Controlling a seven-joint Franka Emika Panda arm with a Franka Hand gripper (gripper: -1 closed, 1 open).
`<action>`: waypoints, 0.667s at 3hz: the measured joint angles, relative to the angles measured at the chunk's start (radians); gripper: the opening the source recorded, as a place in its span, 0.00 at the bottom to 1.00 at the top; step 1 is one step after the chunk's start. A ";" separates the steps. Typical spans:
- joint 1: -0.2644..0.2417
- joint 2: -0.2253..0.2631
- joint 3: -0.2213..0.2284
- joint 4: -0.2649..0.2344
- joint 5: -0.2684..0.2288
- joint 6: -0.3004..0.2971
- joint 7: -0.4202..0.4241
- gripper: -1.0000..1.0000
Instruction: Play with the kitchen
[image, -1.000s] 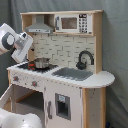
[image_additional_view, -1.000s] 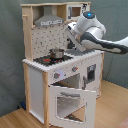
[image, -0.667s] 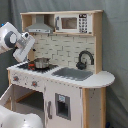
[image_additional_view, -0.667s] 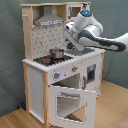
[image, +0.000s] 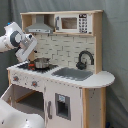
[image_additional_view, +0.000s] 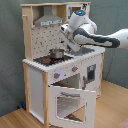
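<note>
We see the kitchen (image: 60, 75) filling most of the frame in the first exterior view, with its hood (image: 41, 25) at upper left and the microwave (image: 74, 23) at upper centre. In the second exterior view the kitchen (image_additional_view: 55, 75) stands at centre, on a wooden floor (image_additional_view: 15, 119).

On the black stovetop (image: 31, 67), at left of centre in the first exterior view, a small metal pot (image: 41, 63) sits beside something red (we cannot tell what). The grey sink (image: 73, 73) lies at centre, and the black faucet (image: 85, 59) rises behind it, right of centre.

In the second exterior view the pot (image_additional_view: 57, 53) is at centre, and the oven door (image_additional_view: 71, 102) hangs open toward the lower centre of the frame.

The arm (image: 15, 39) enters from the left edge in the first exterior view and from the right edge in the second exterior view, its wrist bent down above the stovetop. The hand (image_additional_view: 70, 46) hangs just right of the pot in the second exterior view; it is open.
</note>
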 joint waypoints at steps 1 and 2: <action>-0.060 0.034 0.060 0.045 0.012 -0.012 0.001 1.00; -0.126 0.065 0.122 0.092 0.023 -0.031 0.001 1.00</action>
